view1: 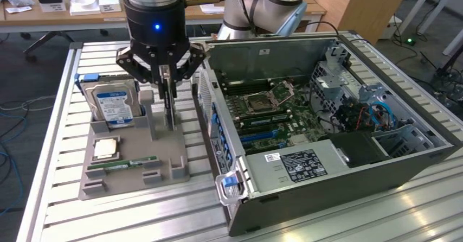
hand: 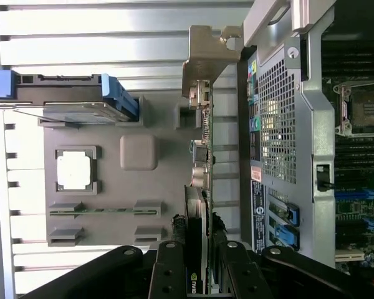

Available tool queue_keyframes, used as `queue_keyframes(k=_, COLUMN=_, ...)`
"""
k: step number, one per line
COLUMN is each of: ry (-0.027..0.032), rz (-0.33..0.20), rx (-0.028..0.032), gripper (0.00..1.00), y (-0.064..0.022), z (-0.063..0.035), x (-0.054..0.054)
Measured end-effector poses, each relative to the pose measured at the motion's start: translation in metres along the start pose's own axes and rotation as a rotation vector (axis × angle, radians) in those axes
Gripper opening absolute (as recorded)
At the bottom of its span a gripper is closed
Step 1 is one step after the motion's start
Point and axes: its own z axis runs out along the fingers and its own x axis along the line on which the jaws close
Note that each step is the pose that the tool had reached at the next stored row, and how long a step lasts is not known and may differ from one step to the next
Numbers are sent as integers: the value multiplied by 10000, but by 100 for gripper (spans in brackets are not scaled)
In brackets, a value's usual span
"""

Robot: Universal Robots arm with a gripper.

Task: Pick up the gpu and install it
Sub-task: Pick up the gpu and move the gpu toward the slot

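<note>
The gpu (view1: 170, 109) is a thin dark card standing on edge over the grey holder tray (view1: 168, 163), beside the open computer case (view1: 289, 174). My gripper (view1: 168, 76) comes down from above and is shut on the card's upper edge. In the wrist view the gpu (hand: 199, 180) appears edge-on between the black fingers (hand: 168, 271), with its silver bracket (hand: 207, 59) at the far end. I cannot tell whether the card's lower edge still touches the holder.
On the holder tray are a hard drive (view1: 114, 103) with a blue-white label, a square processor (view1: 106, 148) and a slim green RAM stick (view1: 123, 164). The case's motherboard (view1: 268, 109) lies exposed, with blue slots (view1: 261, 136) near its front. Everything rests on a ribbed aluminium table (view1: 145, 215).
</note>
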Motion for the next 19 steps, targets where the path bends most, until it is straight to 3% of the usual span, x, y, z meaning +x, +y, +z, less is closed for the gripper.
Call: queue_keyframes(k=19, ry=-5, rz=0, rx=0, gripper=26, y=20, z=-440, x=-10)
